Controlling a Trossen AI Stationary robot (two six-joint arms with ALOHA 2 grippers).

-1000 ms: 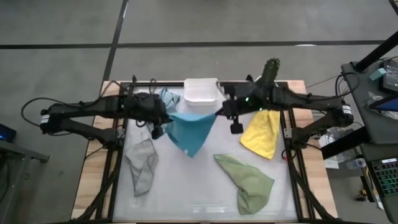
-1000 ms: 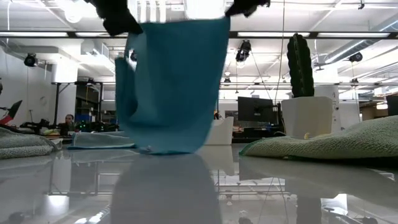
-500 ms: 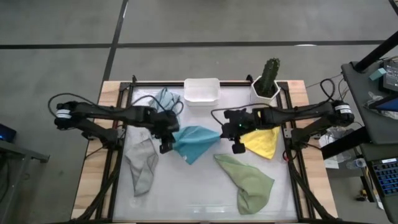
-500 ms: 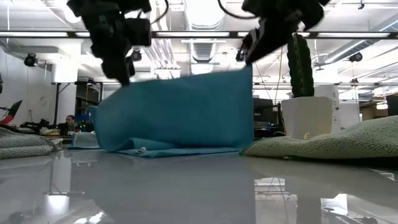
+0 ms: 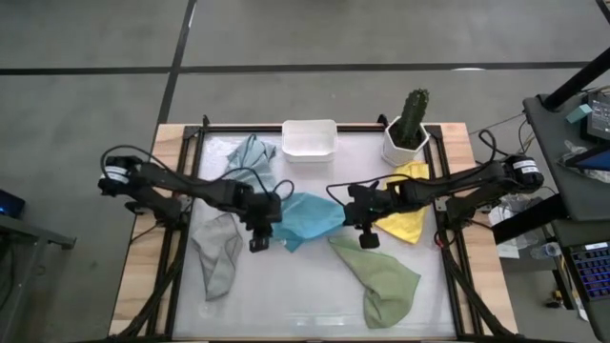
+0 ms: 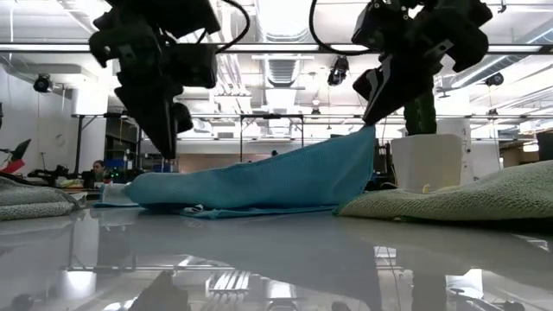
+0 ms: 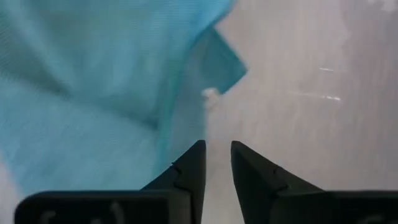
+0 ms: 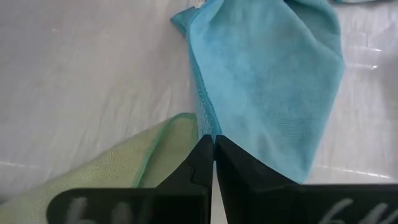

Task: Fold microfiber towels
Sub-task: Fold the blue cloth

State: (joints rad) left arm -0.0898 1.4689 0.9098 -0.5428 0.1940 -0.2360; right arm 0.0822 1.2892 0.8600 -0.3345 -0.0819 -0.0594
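Behind the glossy white table point(image 5: 305, 295) we see a white tub point(image 5: 309, 139) at the far edge; its contents we cannot make out. Both arms reach inward, low over the middle. Our right gripper point(image 8: 213, 147) is pressed together, pinching a raised corner of the blue towel point(image 5: 307, 215), which otherwise lies at the centre. Our left gripper point(image 7: 216, 154) hangs just beside the towel's other edge, fingers slightly parted, holding nothing.

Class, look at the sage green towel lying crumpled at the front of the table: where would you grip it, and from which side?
Probably the sage green towel by its pointed corner near the table's middle, coming from above: that corner lies flat and free, while the other end is bunched.
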